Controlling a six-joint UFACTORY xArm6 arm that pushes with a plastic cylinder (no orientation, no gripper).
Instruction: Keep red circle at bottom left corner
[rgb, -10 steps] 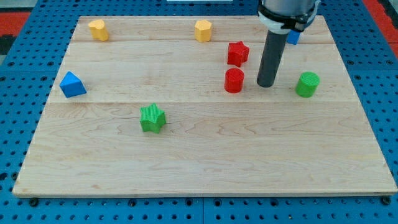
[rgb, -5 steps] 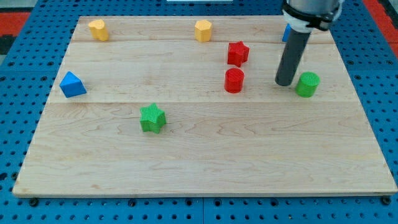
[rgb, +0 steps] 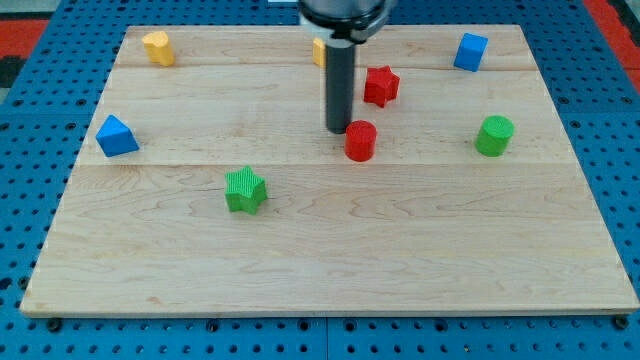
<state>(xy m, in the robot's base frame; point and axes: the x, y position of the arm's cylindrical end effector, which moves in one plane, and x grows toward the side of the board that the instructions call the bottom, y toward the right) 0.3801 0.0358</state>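
No gripper on this arm: my tip (rgb: 338, 131) sits just up-left of the red circle (rgb: 360, 141), maybe touching (cannot tell). Circle lies mid-tabletop (rgb: 320, 260), right of the green star (rgb: 245, 190); a down-left push needs the tip on its up-right side

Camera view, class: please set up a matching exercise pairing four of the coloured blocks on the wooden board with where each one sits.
Blocks:
1. red circle block
2. green star block
3. blue cube block
4. blue triangle block

Places:
A. near the view's top right corner
B. just right of and below my tip
C. near the view's left edge
D. left of centre, nearer the view's bottom than any other block

Pairs: 1-B, 2-D, 3-A, 4-C
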